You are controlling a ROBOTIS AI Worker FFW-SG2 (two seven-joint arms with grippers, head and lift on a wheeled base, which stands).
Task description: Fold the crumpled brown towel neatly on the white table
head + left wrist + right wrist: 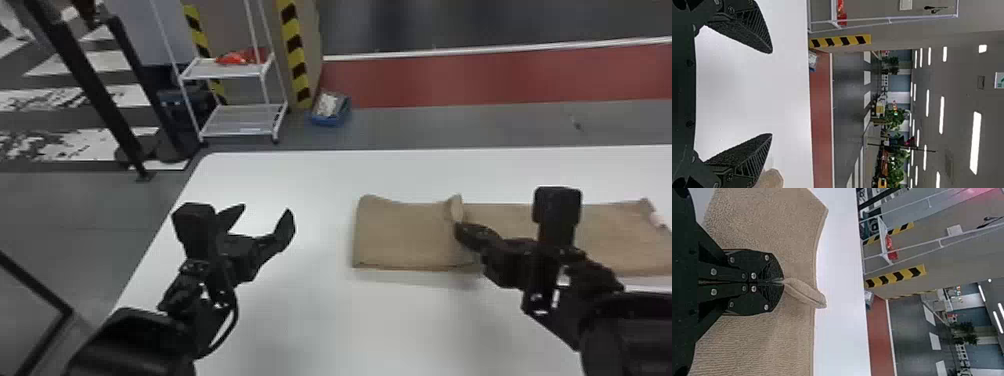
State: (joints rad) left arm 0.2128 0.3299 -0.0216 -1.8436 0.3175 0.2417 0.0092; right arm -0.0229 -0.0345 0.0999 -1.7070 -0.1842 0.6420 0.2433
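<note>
Across the near half of the head view spreads the white table, its top smooth and matte, with a rounded far left corner. Beyond it stands a white-framed rack of thin straight rods and flat shelves. On the table's right side lies the brown towel, a long, low strip of soft, finely napped cloth, with fine parallel ribbing in part of the right wrist view. Its left part makes a nearly square panel with a slightly wavy far edge, and its right part runs to the head view's edge. The right gripper is over the middle of the strip, its flat black fingers pressed together on a pinched ridge of the towel, which rises as a narrow, rounded lip. Well apart from the cloth, to its left, the left gripper is above the table, its wedge-shaped fingers spread wide with nothing between them; the left wrist view shows their grainy faces and ribbed sides. Smallest is a pale patch at the towel's far right corner.
</note>
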